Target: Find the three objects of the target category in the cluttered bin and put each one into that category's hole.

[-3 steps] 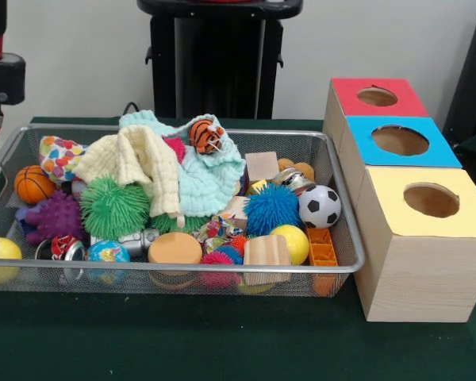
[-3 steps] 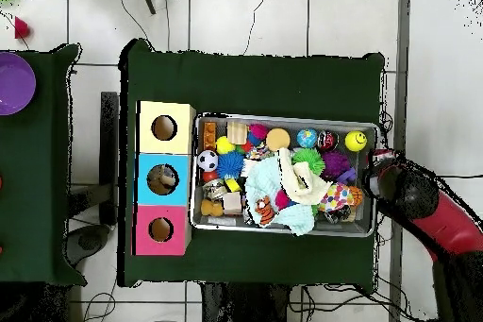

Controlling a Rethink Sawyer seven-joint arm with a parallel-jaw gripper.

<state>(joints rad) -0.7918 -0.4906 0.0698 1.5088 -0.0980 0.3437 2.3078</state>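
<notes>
Bin's packed with toys, arm parked off to the side

The wire bin [image 1: 345, 238] on the green table [image 1: 182, 341] is stuffed: a soccer ball [image 1: 320, 206], a basketball [image 1: 33, 184], a green spiky ball [image 1: 113, 208] and a blue spiky ball [image 1: 270, 209], with a yellow cloth [image 1: 139, 159] piled over the middle. Just beside the bin stand three boxes with holes: red [image 1: 377, 97], blue [image 1: 400, 140] and yellow [image 1: 431, 200]. The red arm [image 2: 429, 207] sits at the bin's end; can't tell whether the gripper is open or closed.

A wire bin [image 1: 345, 266] is heaped with balls, cloths and blocks; beside it, three holed boxes [image 1: 416, 202] are lined up: red, blue, yellow.
</notes>
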